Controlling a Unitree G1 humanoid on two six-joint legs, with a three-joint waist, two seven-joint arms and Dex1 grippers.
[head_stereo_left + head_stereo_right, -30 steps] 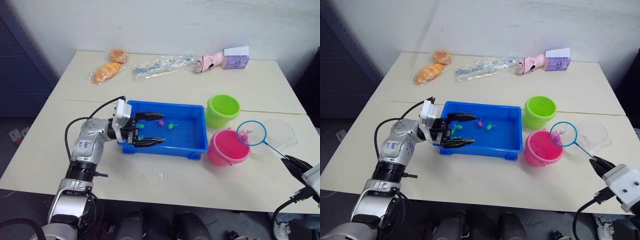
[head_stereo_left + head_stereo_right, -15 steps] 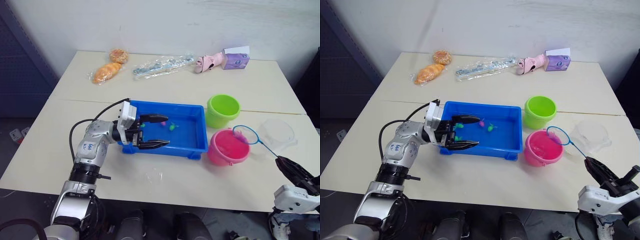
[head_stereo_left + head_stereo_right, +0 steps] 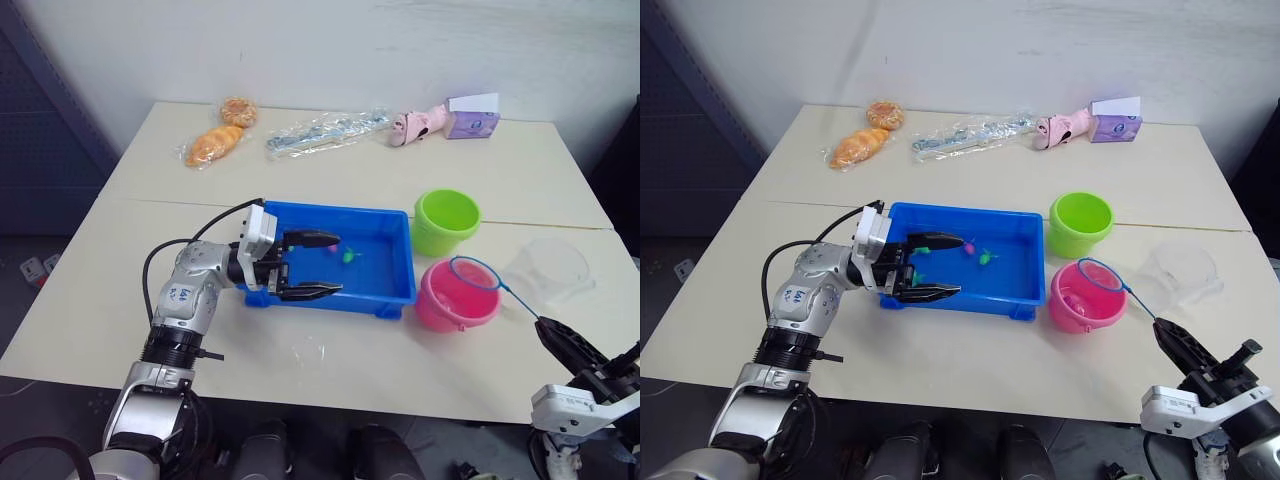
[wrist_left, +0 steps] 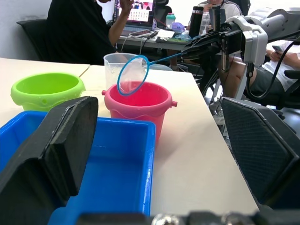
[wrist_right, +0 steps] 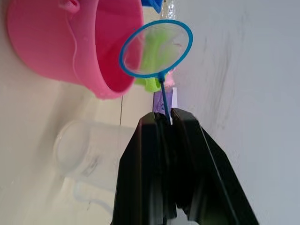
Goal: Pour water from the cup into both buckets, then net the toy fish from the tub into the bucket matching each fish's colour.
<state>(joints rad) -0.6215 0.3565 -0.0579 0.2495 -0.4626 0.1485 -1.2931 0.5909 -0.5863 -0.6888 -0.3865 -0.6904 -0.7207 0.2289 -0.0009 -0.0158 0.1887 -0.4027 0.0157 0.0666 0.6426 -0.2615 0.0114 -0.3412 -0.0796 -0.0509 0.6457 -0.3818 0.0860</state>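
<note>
Currently the right gripper (image 5: 167,123) is clamped on the thin blue handle of a small round blue-rimmed net (image 3: 475,273), hoop held over the far-right rim of the round pink plastic bucket (image 3: 455,296). Handle's long axis runs from the gripper, low at the table's near right edge, up and leftward to the hoop. Lime green round bucket (image 3: 446,220) stands just behind the pink one; wide clear plastic cup (image 3: 549,268) sits to their right.

Left gripper (image 3: 312,264) hangs open over the near-left part of the shallow bright blue rectangular tub (image 3: 392,285), holding nothing. Tiny green fish (image 3: 348,256) lies mid-tub, a pink speck near the upper finger.

Key relation: tub lies left of the net, beyond the pink bucket; the net must cross that bucket to reach the fish, judged the next call.

Left wrist view shows the hoop standing above the pink rim, not dipped in; right wrist view shows the jaws tight on the handle; whether the mesh is empty is unclear
</note>
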